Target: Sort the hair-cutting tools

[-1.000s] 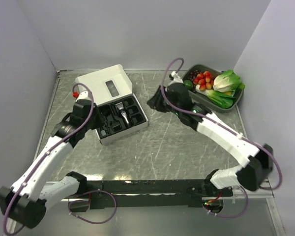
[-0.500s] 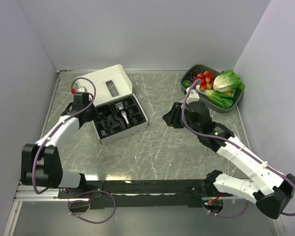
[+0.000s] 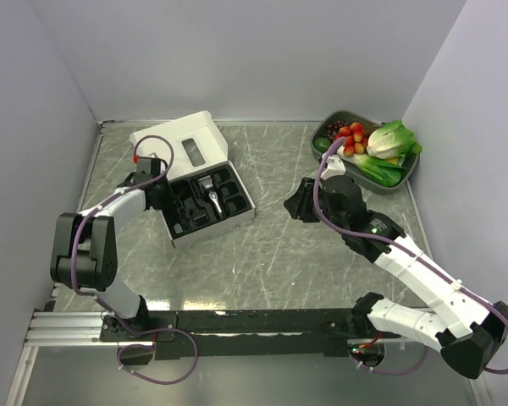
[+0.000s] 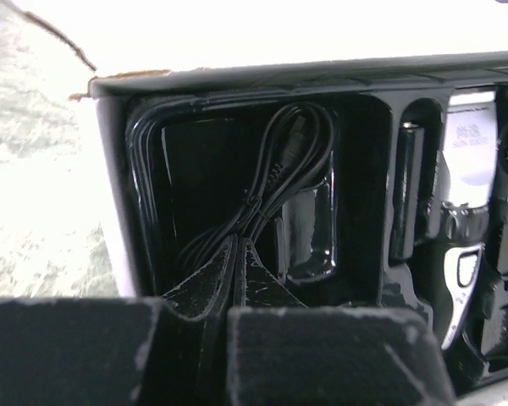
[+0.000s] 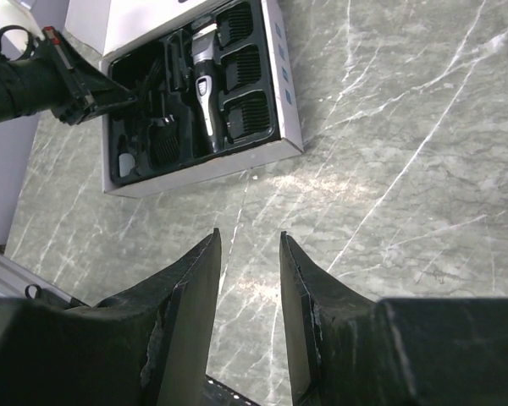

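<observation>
right hand, jaws apart, over marble table; clipper in tray beyond

Plain pale lavender walls close in a grey, white-veined marble-look table on three sides; a black rail runs along its near edge. Lighting is even.

White arms; purple cables; black jaws

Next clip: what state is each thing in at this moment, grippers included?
box: open, lid folded back.
tray: seated in the box.
clipper: lying in its tray slot.
cable: coiled in the tray's end compartment.
left gripper: shut, tips at the cable; grip unclear.
right gripper: open, empty, hovering.
bin: filled with vegetables.
</observation>
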Robot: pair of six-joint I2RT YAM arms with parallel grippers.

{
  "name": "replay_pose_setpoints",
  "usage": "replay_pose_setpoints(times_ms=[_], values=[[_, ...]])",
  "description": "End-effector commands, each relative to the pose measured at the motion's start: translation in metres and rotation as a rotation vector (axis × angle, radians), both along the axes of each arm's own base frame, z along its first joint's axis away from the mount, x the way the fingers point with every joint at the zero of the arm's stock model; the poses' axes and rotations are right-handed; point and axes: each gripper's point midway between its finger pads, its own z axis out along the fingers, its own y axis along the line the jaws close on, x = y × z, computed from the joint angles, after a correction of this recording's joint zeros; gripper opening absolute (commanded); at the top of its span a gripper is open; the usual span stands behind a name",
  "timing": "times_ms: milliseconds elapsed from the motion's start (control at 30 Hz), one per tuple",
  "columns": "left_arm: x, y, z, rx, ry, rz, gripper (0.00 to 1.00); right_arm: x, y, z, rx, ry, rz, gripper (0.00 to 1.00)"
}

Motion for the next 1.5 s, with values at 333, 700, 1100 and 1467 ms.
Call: replay_pose_setpoints(times_ms=[333, 700, 1100, 1467], values=[[0.046, -0.005, 0.057, -0.018, -0.136, -0.011, 0.03, 0.002, -0.011, 0.011, -0.017, -0.067, -0.006, 0.43], [0.006, 0.004, 0.167, -0.033, -0.255, 0.046, 0.46, 0.053, -0.001, 0.017, -0.053, -0.02, -0.032, 0.52], [-0.06, 0.05, 0.117, 0.021, -0.058, 0.284, 0.01, 0.164, 0.034, -0.08, -0.105, 0.316, -0.017, 0.08], [-0.067, 0.046, 0.022, -0.052, 0.096, 0.33, 0.01, 0.185, 0.05, -0.16, -0.205, 0.473, 0.049, 0.0]])
